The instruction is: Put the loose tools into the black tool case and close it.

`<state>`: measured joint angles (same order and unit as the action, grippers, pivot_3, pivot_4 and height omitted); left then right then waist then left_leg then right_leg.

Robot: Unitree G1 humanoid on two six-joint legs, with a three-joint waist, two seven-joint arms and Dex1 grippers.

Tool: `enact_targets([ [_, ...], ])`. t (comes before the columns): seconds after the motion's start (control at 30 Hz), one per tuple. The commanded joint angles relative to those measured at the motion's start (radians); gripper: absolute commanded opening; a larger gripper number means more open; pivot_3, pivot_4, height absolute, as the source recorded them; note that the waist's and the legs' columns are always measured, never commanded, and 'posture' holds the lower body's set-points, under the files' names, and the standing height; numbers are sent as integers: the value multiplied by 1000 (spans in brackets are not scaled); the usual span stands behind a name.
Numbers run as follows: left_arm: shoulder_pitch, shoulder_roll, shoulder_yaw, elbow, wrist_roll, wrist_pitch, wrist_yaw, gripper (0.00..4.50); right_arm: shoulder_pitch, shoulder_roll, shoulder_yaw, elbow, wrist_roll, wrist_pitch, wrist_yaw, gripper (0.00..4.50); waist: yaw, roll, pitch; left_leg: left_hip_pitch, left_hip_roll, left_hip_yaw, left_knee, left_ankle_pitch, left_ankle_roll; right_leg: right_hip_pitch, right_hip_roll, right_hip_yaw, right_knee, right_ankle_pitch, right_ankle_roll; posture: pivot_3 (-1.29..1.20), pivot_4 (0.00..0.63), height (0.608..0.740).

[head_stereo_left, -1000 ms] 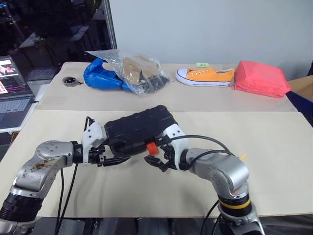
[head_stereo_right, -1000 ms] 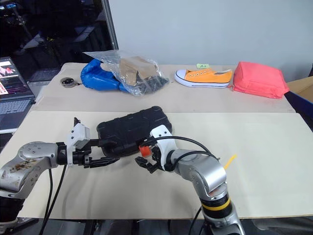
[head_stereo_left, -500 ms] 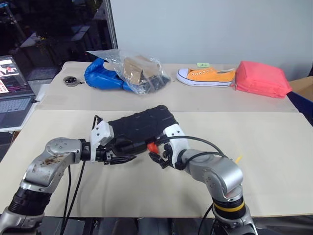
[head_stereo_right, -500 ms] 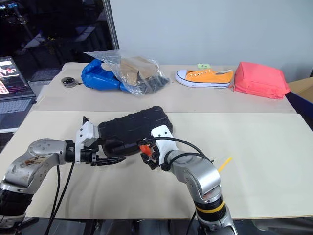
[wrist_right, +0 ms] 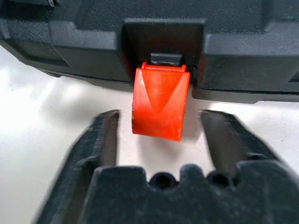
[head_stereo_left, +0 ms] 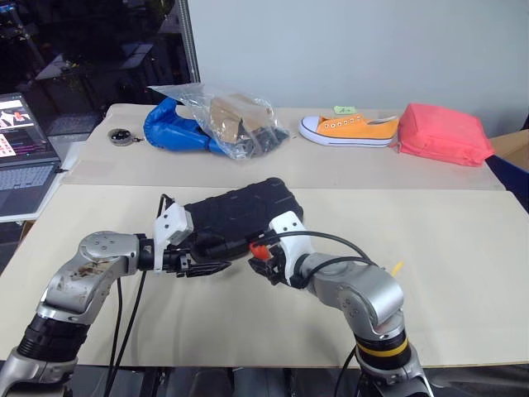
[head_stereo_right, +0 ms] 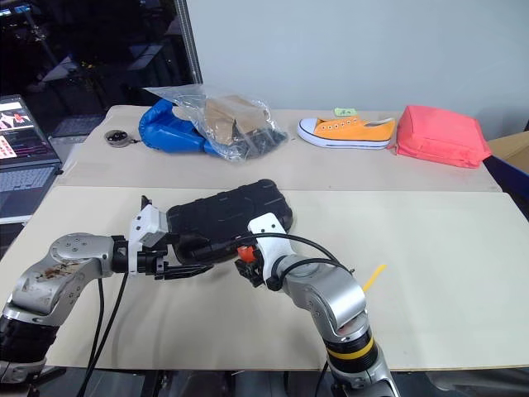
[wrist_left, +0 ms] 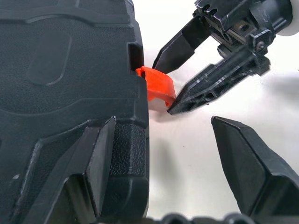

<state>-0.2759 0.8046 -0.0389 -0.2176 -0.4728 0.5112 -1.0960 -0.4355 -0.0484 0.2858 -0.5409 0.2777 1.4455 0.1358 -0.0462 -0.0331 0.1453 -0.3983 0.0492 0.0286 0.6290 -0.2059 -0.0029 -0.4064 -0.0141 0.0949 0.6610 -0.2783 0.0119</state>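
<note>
The black tool case (head_stereo_left: 237, 216) lies shut on the table, ribbed lid up, orange latch (wrist_right: 159, 103) hanging unfastened.

The room is bright with soft light from above. The table (head_stereo_left: 463, 248) glares white in the wrist views. The right gripper's fingers (wrist_right: 105, 140) look blurry.

Pale beige desk (head_stereo_left: 463, 248), a second desk (head_stereo_left: 331, 165) butted against its far edge. Plain light wall (head_stereo_left: 347, 50) behind. Far left: dark glass partition (head_stereo_left: 83, 50) with a metal post (head_stereo_left: 188, 50); open laptop (head_stereo_left: 21, 157) at left edge.
</note>
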Motion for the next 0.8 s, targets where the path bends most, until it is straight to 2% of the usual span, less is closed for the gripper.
enact_targets([
  [0.03,-6,-2,-6,6,10,-1,-5,3508,-21,-3,12,-19,-1,-42,5,1529,0,0,0,0,0,0,0,0,0,0,0,0,0,0,0,0,150,740],
  [0.07,-5,-2,-5,6,10,-1,-5,3508,-20,-7,17,-22,-2,-49,5,1211,0,0,0,0,0,0,0,0,0,0,0,0,0,0,0,0,150,740],
  [0.47,-16,-8,-8,11,9,5,-7,3508,-11,-128,100,-60,-12,-269,80,1188,-1,0,0,-1,0,0,0,0,0,0,0,0,-2,-1,2,0,150,740],
  [0.8,-25,-6,-20,14,10,21,-19,3508,6,-81,64,-75,6,-242,76,1188,-6,0,0,-2,0,0,-1,0,0,-2,0,0,-1,-1,1,0,150,740],
])
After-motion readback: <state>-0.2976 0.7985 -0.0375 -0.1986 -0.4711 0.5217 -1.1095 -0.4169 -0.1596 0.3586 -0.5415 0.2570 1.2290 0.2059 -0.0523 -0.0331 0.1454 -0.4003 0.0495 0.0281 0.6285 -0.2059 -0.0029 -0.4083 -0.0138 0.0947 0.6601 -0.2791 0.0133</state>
